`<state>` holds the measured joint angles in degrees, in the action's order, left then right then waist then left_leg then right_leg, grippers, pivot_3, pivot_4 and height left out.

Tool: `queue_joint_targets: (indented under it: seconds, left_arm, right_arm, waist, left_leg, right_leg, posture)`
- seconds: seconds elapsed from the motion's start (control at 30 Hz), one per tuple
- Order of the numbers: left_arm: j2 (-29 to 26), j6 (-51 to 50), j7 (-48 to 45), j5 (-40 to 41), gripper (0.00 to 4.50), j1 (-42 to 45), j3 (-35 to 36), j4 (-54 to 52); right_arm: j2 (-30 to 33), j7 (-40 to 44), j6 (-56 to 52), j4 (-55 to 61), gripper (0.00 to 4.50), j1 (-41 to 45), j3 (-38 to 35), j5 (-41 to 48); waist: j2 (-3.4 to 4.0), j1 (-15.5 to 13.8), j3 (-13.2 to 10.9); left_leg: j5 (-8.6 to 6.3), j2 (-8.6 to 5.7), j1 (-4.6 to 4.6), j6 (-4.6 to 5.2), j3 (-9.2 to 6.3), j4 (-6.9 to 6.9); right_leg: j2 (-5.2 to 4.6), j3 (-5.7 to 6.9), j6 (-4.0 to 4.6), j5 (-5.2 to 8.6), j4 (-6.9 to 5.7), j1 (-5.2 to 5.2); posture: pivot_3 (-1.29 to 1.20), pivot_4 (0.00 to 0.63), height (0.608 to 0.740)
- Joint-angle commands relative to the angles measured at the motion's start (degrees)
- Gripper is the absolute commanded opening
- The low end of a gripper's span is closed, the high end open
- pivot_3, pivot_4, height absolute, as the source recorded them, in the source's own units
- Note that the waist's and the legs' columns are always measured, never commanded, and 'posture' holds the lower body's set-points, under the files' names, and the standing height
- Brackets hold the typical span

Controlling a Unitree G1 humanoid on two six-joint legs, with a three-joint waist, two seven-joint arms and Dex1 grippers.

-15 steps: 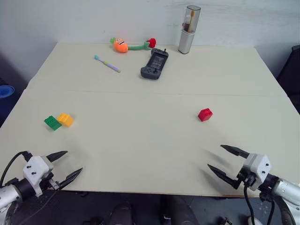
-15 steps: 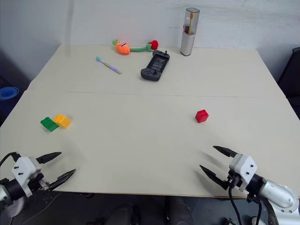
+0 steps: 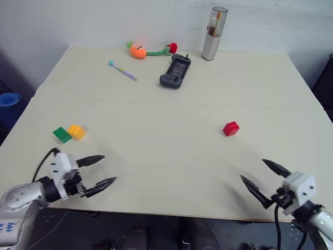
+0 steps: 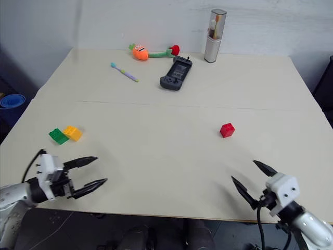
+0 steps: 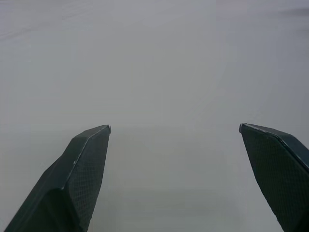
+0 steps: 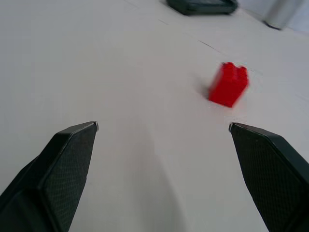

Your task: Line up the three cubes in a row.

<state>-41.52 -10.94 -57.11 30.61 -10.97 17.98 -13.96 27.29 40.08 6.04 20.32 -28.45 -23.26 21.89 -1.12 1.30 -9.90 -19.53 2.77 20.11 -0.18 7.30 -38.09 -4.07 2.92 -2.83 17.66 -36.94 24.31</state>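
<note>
On the pale table [image 3: 166,156] the three cubes are not yet placed in a row. The green cube [image 3: 62,135] and the orange-yellow cube [image 3: 76,131] are found touching each other near the left edge, while the red cube [image 3: 231,128] is seen alone on the right half, well apart from the other two.

The left gripper [image 3: 101,170] is held low over the near edge of the table, just in front of the green and yellow pair, with its two black fingers spread wide and nothing between them. The right gripper [image 3: 264,177] is held at the near right corner, also wide open and empty. In the right wrist view the red cube [image 6: 229,83] is seen ahead of the open fingers and a little to one side.

At the far side a game controller [image 3: 175,73], a toothbrush [image 3: 122,71], a plush carrot [image 3: 139,50] and a tall grey container [image 3: 214,33] are lying; they are not part of the task.

It is judged that the task is at its beginning, in the approach step, as no cube is grasped. For the next move, the red cube probably must be reached by the right gripper, closed upon squarely, and carried across beside the pair, in line with them.
</note>
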Motion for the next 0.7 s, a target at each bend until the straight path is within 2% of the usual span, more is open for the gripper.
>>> queue_joint_targets:
  seconds: [0.03, 0.13, 0.2, 0.3, 0.37, 0.5, 0.7]
  left_arm:
    - [1.3, -1.0, 1.2, 0.9, 4.5, 3.1, -2.1, -2.6]
    - [4.7, -2.2, 3.8, 0.9, 4.5, 6.6, -5.6, -4.2]
    - [6.1, -2.4, 4.8, 0.4, 4.5, 7.8, -6.7, -4.3]
    - [7.2, -3.2, 5.7, 0.3, 4.5, 9.0, -7.9, -4.5]
    - [7.5, -3.4, 6.1, 0.1, 4.5, 9.3, -8.4, -4.7]
    - [8.5, -3.9, 7.3, -0.1, 4.5, 10.3, -9.8, -5.6]
    - [8.7, -3.9, 8.1, -0.7, 4.5, 10.5, -10.0, -6.0]
  right_arm:
    - [-3.1, -5.0, 0.0, 2.9, 4.46, -2.0, -2.8, 0.0]
    - [-5.3, -7.7, -1.1, 5.0, 4.46, -2.0, -0.5, -1.2]
    - [-4.0, -8.6, -4.4, 6.0, 4.46, 1.6, 1.6, -1.7]
    - [-1.1, -12.6, -14.6, 4.2, 4.46, 14.9, 4.0, -0.4]
    - [0.6, -14.0, -19.9, 2.7, 4.46, 20.8, 5.2, -0.3]
    - [3.1, -13.3, -27.7, -9.8, 4.46, 39.7, 9.3, -1.0]
    - [4.4, -11.3, -29.7, -24.2, 4.46, 50.5, 14.5, -5.3]
  waist:
    - [-0.02, 0.3, 0.0]
    - [0.07, 0.7, 0.1]
    - [0.07, 1.2, 0.1]
    - [0.07, 1.3, 0.1]
    - [0.05, 1.9, 0.0]
    - [0.07, 0.9, 0.0]
    - [0.07, 0.2, 0.0]
  left_leg:
    - [0.01, 0.0, -0.01, 0.0, -0.01, -0.01]
    - [0.01, 0.01, -0.1, 0.03, 0.02, 0.01]
    - [0.02, 0.02, -0.16, 0.02, 0.08, 0.02]
    - [0.06, 0.02, -0.19, -0.02, 0.09, 0.02]
    - [0.09, 0.02, -0.25, -0.06, 0.13, -0.01]
    - [0.18, -0.02, -0.28, -0.16, 0.05, 0.01]
    - [0.36, 0.0, 0.13, -0.14, -0.01, -0.08]
  right_leg:
    - [0.0, 0.01, 0.0, 0.0, -0.02, -0.02]
    - [0.03, -0.06, 0.0, 0.0, -0.11, -0.05]
    - [0.06, -0.13, 0.0, 0.0, -0.18, -0.05]
    - [0.08, -0.15, 0.0, 0.0, -0.21, -0.06]
    - [0.08, -0.19, 0.0, 0.0, -0.25, -0.06]
    - [0.14, -0.16, 0.08, 0.05, -0.38, -0.04]
    - [0.19, -0.11, 0.08, 0.07, -0.34, 0.25]
  posture:
    - [0.0, 0.15, 0.74]
    - [0.0, 0.15, 0.74]
    - [0.0, 0.15, 0.74]
    - [0.0, 0.15, 0.74]
    - [0.0, 0.15, 0.74]
    - [0.0, 0.15, 0.74]
    - [0.0, 0.15, 0.74]
